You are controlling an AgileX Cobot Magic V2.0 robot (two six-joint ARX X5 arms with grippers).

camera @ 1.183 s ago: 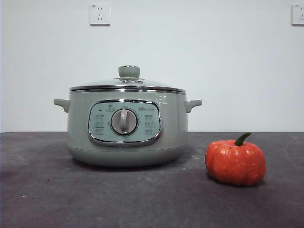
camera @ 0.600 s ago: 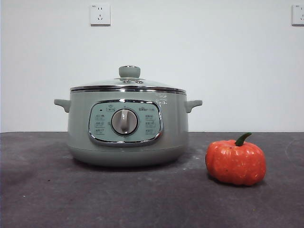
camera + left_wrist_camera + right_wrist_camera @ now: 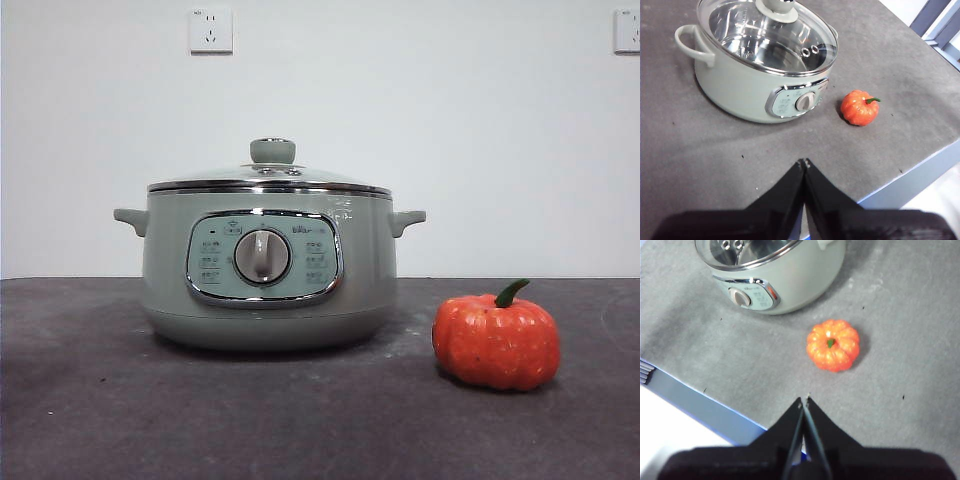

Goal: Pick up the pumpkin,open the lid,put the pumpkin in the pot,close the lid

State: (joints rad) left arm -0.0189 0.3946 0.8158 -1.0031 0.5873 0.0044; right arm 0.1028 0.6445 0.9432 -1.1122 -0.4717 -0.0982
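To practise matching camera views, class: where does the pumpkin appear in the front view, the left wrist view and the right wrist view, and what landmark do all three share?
Front view: the pumpkin stands on the table, low at the right.
Left wrist view: the pumpkin lies right of centre, beside the pot.
Right wrist view: the pumpkin sits near the middle, stem facing the camera.
Shared landmark: the pot's grey dial, near the pumpkin.
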